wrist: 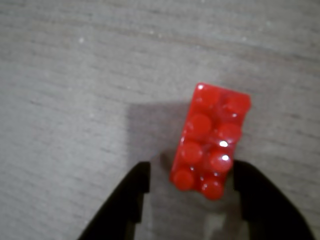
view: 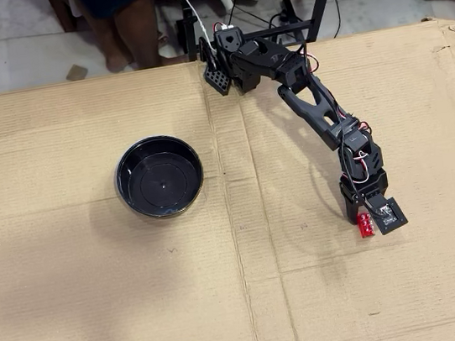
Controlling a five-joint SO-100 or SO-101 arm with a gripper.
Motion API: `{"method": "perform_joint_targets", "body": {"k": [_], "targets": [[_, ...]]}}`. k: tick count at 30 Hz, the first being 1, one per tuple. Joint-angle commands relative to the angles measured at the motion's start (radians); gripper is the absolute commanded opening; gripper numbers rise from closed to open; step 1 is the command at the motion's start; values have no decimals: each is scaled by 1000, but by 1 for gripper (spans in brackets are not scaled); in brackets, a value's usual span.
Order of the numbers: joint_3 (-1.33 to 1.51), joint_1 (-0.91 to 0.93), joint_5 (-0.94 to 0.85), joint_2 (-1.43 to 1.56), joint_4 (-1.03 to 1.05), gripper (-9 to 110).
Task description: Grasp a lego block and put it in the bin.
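The red lego block (wrist: 211,140) lies studs-up on the cardboard, and its near end sits between my two black fingertips. My gripper (wrist: 191,167) is open around that end: the right finger is close to the block and a gap shows on the left side. In the overhead view the block (view: 365,225) shows at the tip of my gripper (view: 362,218), right of the middle of the sheet. The black bin (view: 121,185) stands far to the left in that view and looks empty.
A large cardboard sheet (view: 103,307) covers the work surface. The arm's base (view: 232,51) stands at the far edge. A person's legs (view: 127,32) stand beyond the far edge, and feet show at the upper right.
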Motion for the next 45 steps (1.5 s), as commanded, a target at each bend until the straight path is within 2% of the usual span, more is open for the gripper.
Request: {"method": "perform_joint_targets", "body": {"k": [1,7,17,25,40,45], "targets": [[-48,9,8,5,-15,19],[-110,9,8,-44,-23,19],[-121,9,3,-129,-184,18],[-109,21,-3,-129,-184,0],[-106,49,-12,-71,-169,0],[-109,63,-12,12,-25,0]]}}
